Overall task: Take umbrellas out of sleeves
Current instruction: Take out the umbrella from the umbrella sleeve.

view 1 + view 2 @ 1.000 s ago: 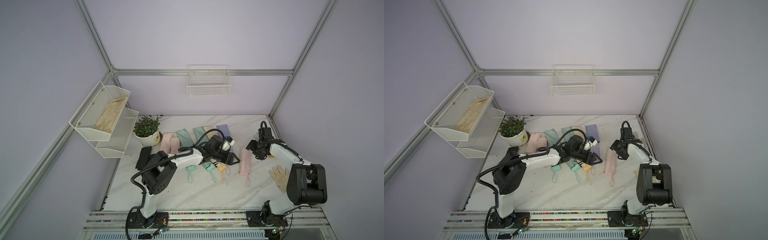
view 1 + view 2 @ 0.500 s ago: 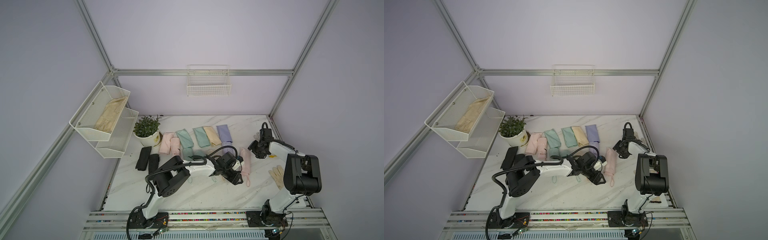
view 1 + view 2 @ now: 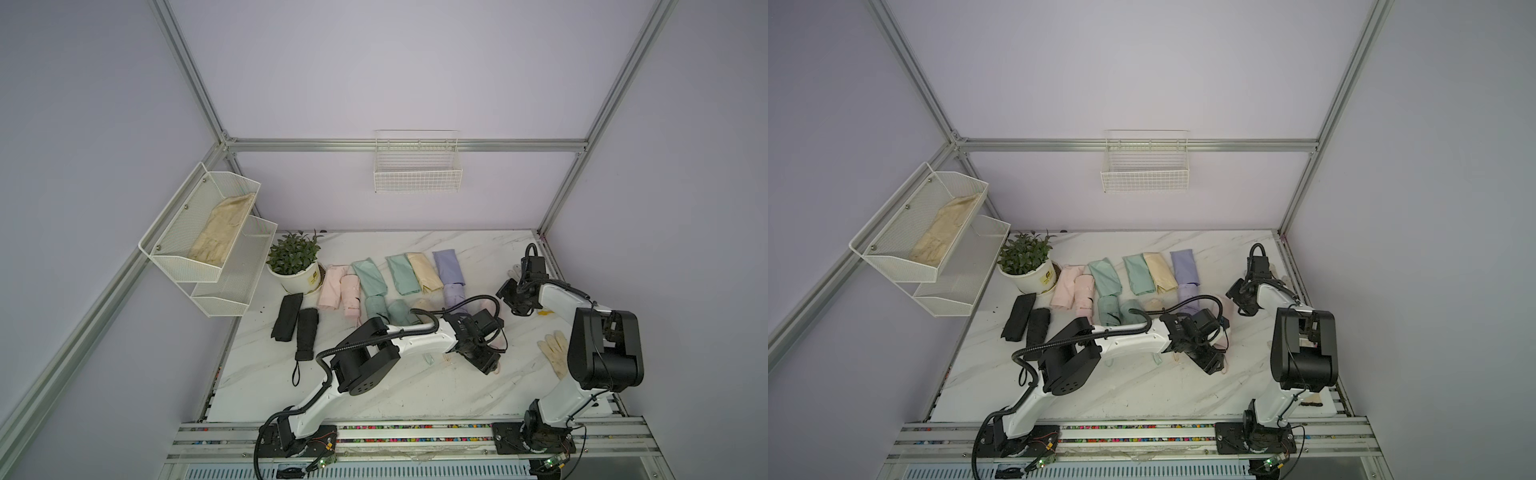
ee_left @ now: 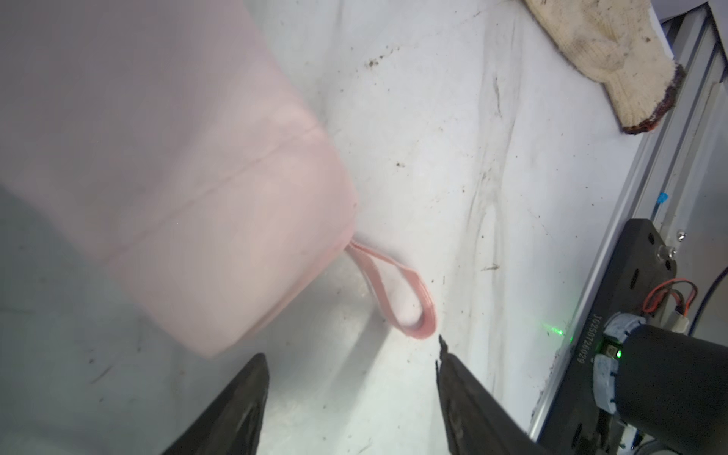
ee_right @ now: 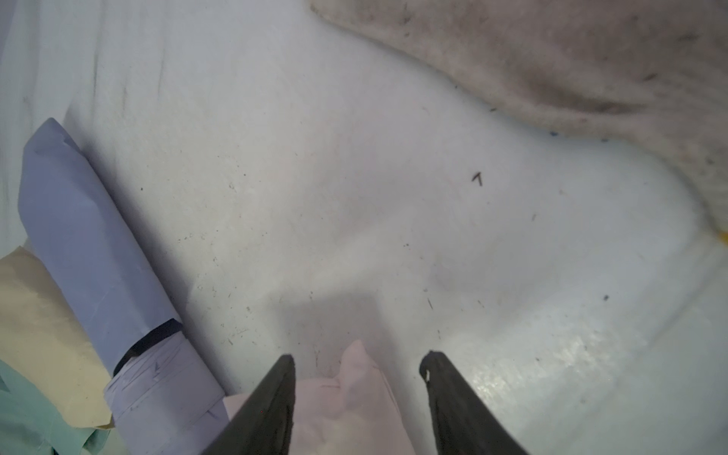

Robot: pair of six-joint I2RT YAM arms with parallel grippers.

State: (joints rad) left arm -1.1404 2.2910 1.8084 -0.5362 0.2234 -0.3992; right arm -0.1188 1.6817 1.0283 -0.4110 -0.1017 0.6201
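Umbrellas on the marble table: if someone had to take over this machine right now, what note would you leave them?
Left claw: open, empty, just short of the pink wrist loop poking from a still-filled pink sleeve.
Right claw: open, straddling a pink fabric end, apparently that sleeve's far end; not pinching yet.
Done: black umbrella, pink umbrella and mint umbrellas lie out beside empty sleeves.
Unsure: lavender umbrella sits at the mouth of the lavender sleeve, maybe not fully out.
Left: hold the pink sleeve, draw its umbrella out by the loop.
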